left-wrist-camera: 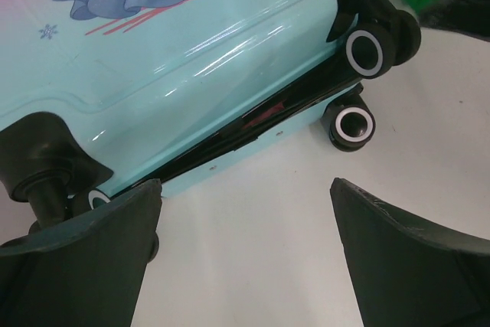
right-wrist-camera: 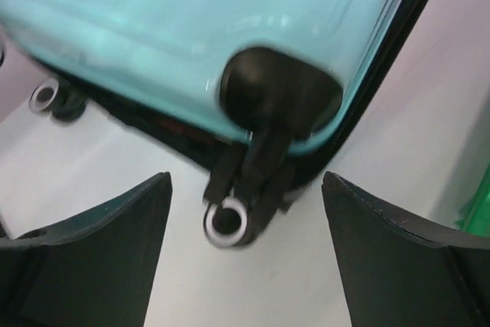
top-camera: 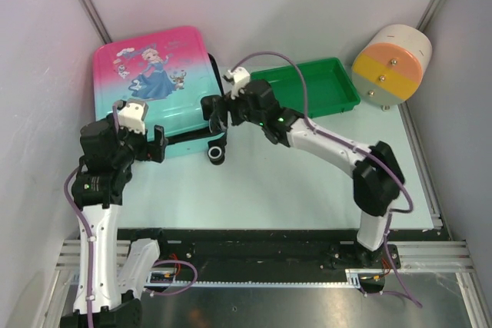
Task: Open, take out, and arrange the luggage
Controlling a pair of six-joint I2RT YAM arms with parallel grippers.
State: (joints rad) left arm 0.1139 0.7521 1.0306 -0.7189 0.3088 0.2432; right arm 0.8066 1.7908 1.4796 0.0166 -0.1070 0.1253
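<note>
**Suitcase flat at the far left, both arms at its wheeled end**

The suitcase [top-camera: 150,74] lies flat on the tabletop [top-camera: 292,182] in the far left corner. Its printed shell faces up, pink at the far end and fading to teal at the near end. The wheeled end points toward the arms. A black zipper band runs along its near edge between the two shells. I cannot tell whether it is zipped all the way.

The left fingers [top-camera: 156,144] are spread apart and hold nothing. They are raised at the near left corner of the suitcase. In the left wrist view a bare patch of tabletop lies between them and the teal edge is just beyond.

The right fingers [top-camera: 211,109] are also parted and empty. They hover at the near right corner of the suitcase. In the right wrist view, which is blurred, one black wheel [right-wrist-camera: 227,220] lies between them without touching either. Another wheel [top-camera: 217,153] sticks out onto the tabletop.

A green tray [top-camera: 311,86] lies just to the right of the suitcase, behind the right arm. A white-and-orange cylinder [top-camera: 392,63] stands at the far right.
</note>
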